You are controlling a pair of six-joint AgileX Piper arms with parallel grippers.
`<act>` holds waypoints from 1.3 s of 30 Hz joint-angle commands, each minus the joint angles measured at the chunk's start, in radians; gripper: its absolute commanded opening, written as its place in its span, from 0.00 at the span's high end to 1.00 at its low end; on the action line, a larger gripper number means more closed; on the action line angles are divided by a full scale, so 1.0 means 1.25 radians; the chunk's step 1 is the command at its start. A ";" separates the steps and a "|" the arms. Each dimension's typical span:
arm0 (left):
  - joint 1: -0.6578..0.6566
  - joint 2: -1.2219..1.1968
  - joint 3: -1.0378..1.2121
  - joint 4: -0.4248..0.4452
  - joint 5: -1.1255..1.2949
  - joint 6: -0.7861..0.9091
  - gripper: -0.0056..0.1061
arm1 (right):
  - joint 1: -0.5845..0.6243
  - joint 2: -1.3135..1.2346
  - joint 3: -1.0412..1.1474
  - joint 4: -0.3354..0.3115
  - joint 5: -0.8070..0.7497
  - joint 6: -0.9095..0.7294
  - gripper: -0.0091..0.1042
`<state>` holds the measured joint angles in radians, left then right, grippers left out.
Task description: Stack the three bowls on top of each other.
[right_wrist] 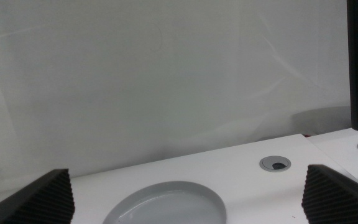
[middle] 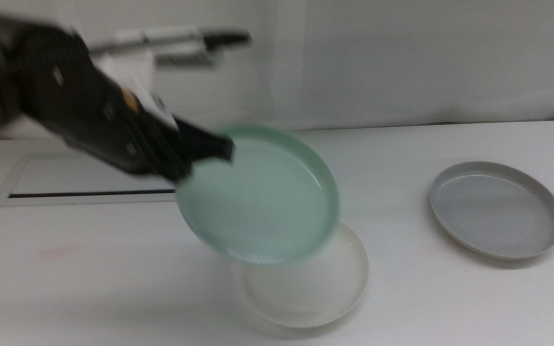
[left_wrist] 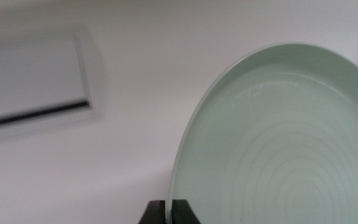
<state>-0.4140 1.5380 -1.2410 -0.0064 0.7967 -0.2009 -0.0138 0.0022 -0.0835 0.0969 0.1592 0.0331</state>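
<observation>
Mint green bowl (middle: 258, 197) hangs tilted from your left gripper (middle: 203, 149), jaws pinched on its rim, above the white bowl (middle: 306, 279) on the bench (middle: 85, 279). Held by one edge, it could slip or land skewed off the rim below. Right of that, the bench lies open up to the grey bowl (middle: 495, 209); your right gripper (right_wrist: 185, 199) waits well back from it, jaws wide.

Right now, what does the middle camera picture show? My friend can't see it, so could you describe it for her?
The left gripper holds a mint green bowl by its rim, tilted in the air above a white bowl on the white table. A grey bowl sits apart to the right, and a flat white panel lies behind the arm.
</observation>
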 commanded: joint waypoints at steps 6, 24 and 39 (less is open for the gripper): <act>-0.100 0.008 0.121 -0.063 -0.194 -0.052 0.98 | -0.004 -0.028 0.004 -0.007 -0.007 -0.005 0.02; -0.100 0.198 0.136 -0.063 -0.249 -0.055 0.98 | -0.004 -0.028 0.004 -0.005 -0.007 -0.005 0.02; -0.099 0.245 0.136 -0.031 -0.284 -0.071 0.98 | -0.004 -0.028 0.004 -0.007 -0.006 -0.005 0.02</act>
<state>-0.5355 1.8441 -1.0743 -0.0598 0.4490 -0.2829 -0.0138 0.0022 -0.0835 0.0969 0.1592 0.0309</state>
